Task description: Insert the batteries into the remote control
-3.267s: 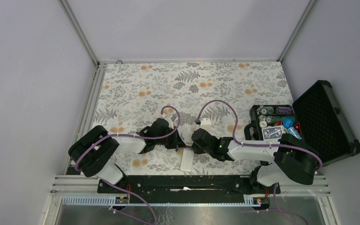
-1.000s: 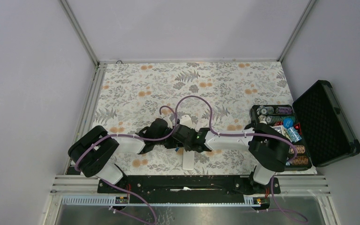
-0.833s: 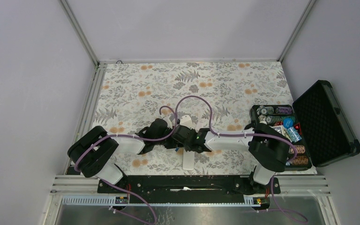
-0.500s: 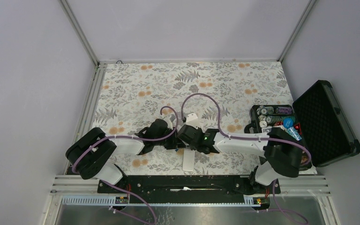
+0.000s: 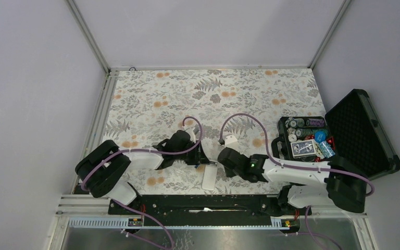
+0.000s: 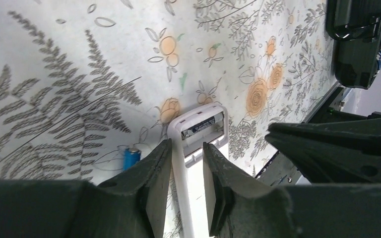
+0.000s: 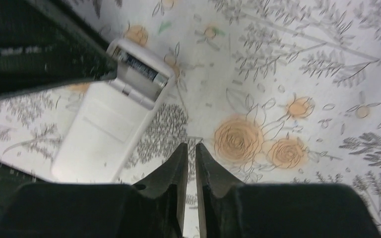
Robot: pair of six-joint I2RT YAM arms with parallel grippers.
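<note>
The white remote control [image 5: 209, 177] lies back up near the table's front edge, with its battery compartment open [image 6: 203, 128]. One battery with a dark label [image 6: 202, 127] sits in the compartment, and it also shows in the right wrist view [image 7: 139, 66]. A loose blue battery [image 6: 131, 157] lies on the cloth just left of the remote. My left gripper [image 5: 200, 159] has its jaws a little apart over the remote's body [image 6: 191, 198], just behind the compartment. My right gripper [image 5: 222, 165] is shut and empty, hovering over the cloth right of the remote [image 7: 104, 124].
An open black case [image 5: 362, 135] stands at the right edge, holding chip stacks, dice and a blue-backed card deck [image 5: 303, 147]. Its corner shows in the left wrist view [image 6: 357, 44]. A black rail [image 5: 208, 203] runs along the near table edge. The floral cloth [image 5: 213, 99] covers the table.
My right arm was stretched over the remote's upper end beside the left gripper. It has pulled back to the right of the remote. The left gripper has stayed put.
</note>
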